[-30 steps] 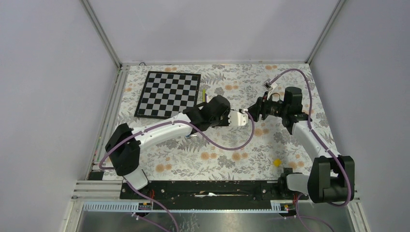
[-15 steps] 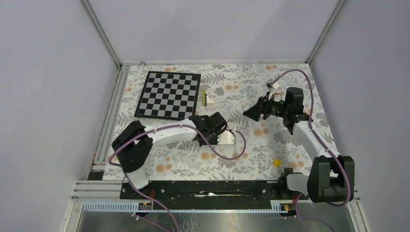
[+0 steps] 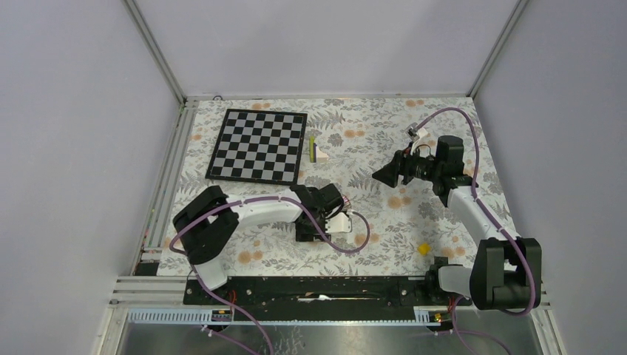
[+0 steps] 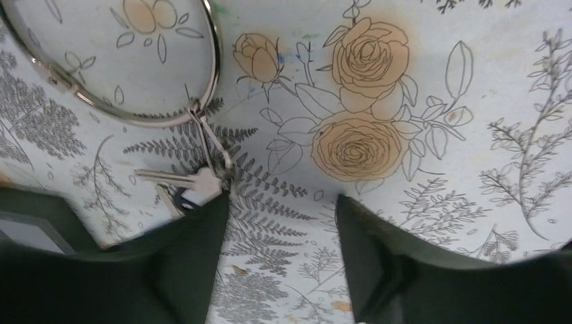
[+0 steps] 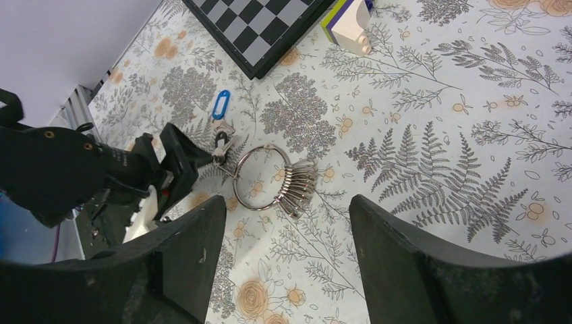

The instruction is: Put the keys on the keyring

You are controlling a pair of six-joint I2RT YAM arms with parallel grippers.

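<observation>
Left pincer [image 4: 282, 202] spread, pinching nothing, keyring [image 4: 210, 81] flat on table [image 4: 418, 81] just beyond one fingertip, loop cut off by frame edge, keys [image 4: 199, 182] half hidden behind that finger, black head indistinct, right pincer [image 5: 284, 202] spread, well apart.

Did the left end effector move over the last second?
Yes. In the top view the left end effector has moved down the frame and slightly left. It was level with the near edge of the chessboard and now sits well below it.
</observation>
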